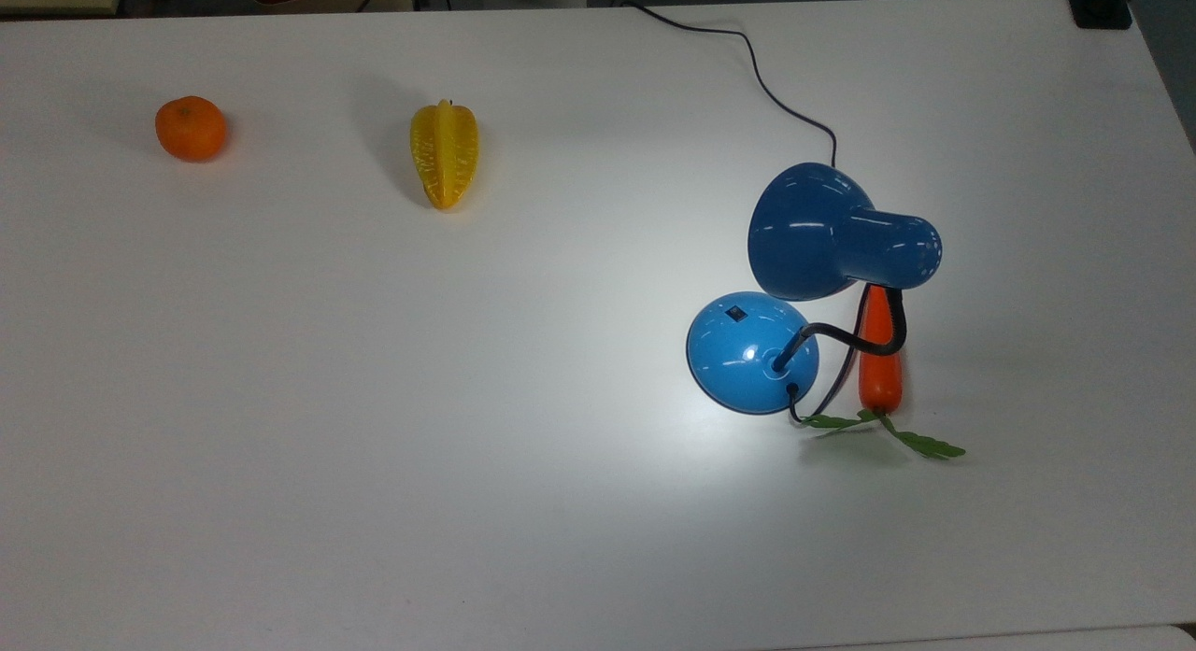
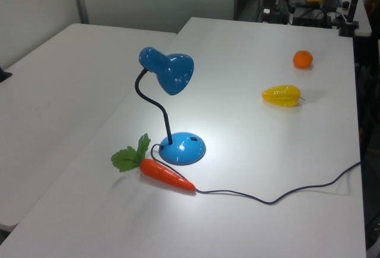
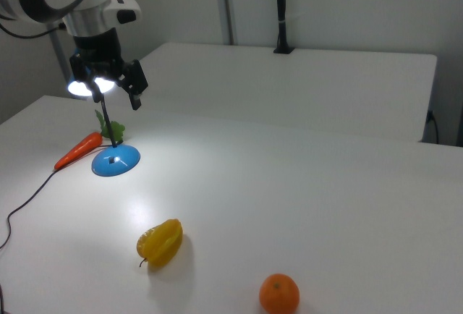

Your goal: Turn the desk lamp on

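Glossy blue bell-shade desk lamp looks slick with a bendy neck: press the base's small black switch at 11 o'clock on the dome, not grip; tool spread, empty.

Glossy blue desk lamp, matt table

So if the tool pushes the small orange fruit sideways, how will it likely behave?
The orange fruit looks round, so it would probably roll rather than slide. It sits alone on the smooth white table, so nothing nearby would likely stop it. Its weight cannot be judged.
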